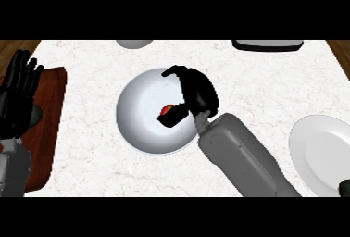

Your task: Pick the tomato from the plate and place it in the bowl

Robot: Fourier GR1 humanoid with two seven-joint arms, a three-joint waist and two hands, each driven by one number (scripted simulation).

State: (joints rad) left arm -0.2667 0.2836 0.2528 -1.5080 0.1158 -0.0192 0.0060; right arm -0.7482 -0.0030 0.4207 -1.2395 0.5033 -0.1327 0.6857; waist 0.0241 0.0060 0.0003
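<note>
Over the bowl (147, 132), the right hand (195, 92) has let go of the tomato (166, 110), fingers open. Judged risk: nudged by the hand, it rolls against the wall. The left hand (17, 90) rests open, well left of the bowl.

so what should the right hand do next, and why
Probably move away from the bowl, as the tomato is already released. The right hand is over the bowl, open above the tomato, of which only a red sliver shows by the thumb. The plate at the right has no tomato visible on it, so the carry looks done. The left hand rests open at the left edge.
</note>
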